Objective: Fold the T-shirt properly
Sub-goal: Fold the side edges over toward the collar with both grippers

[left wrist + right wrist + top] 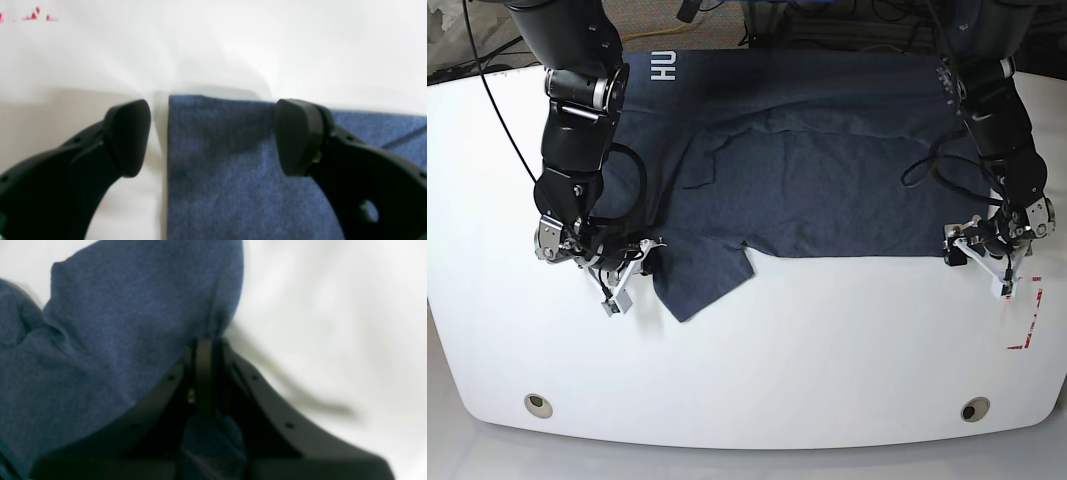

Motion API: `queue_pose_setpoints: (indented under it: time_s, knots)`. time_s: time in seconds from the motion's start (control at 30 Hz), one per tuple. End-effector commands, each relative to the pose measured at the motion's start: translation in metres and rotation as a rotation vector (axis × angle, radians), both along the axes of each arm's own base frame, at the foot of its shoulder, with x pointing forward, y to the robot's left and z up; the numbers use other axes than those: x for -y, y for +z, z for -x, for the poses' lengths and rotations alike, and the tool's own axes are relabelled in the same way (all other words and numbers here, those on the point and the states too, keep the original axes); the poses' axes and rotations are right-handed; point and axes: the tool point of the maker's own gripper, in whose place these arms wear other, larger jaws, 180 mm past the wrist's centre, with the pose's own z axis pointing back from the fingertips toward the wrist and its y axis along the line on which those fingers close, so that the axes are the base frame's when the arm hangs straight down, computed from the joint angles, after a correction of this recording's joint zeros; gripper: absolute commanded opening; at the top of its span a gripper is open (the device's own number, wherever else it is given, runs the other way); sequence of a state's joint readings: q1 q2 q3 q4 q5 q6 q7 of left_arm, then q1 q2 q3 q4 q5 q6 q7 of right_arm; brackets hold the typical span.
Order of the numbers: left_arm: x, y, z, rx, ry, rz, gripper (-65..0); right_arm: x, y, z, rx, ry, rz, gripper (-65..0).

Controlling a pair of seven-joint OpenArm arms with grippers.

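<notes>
The T-shirt (807, 170) lies spread on the white table (757, 360); its corner sits between the left gripper's (213, 136) parted jaws, while the right gripper (203, 350) is clenched on its fabric edge.

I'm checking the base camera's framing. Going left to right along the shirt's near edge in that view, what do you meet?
right gripper, shut on the cloth → T-shirt → left gripper, open at the shirt's corner → red marks on the white table.
</notes>
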State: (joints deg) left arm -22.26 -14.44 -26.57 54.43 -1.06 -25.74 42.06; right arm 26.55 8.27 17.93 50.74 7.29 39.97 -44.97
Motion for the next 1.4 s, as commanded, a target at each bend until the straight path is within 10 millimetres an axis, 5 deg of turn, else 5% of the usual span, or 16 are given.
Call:
queue_pose_setpoints:
  time_s: [0.0,0.13,0.2,0.33,0.57,0.8,1.07,1.37]
  knots:
    - [-0.003,0.008,-0.006,0.008,-0.002,-0.005,-22.5,0.007,0.014,-0.012,0.032,-0.001,0.019,-62.0]
    - [-0.003,0.011,-0.010,0.034,0.003,-0.003,-55.7,0.007,0.016,-0.013,0.036,-0.001,0.020,-62.3]
    - [-0.003,0.014,-0.013,0.055,0.003,-0.005,-64.0,0.007,0.024,-0.021,0.057,-0.001,0.021,-64.0]
    - [-0.003,0.022,-0.017,0.082,0.000,-0.013,-65.0,0.012,0.044,-0.033,0.117,-0.002,0.045,-65.0]
    - [-0.011,0.074,-0.027,0.194,-0.022,-0.114,-65.0,0.037,0.084,-0.043,0.175,0.000,0.156,-65.0]
    - [0.011,0.100,-0.024,0.244,-0.114,-0.167,-65.0,0.064,0.123,-0.040,0.217,-0.006,0.292,-65.0]
    - [0.023,0.116,0.004,0.253,-0.137,-0.251,-65.0,0.078,0.141,-0.004,0.213,-0.006,0.445,-65.0]
    - [0.035,0.103,0.059,0.143,-0.164,-0.321,-65.0,0.080,0.137,0.050,0.203,0.011,0.560,-65.0]
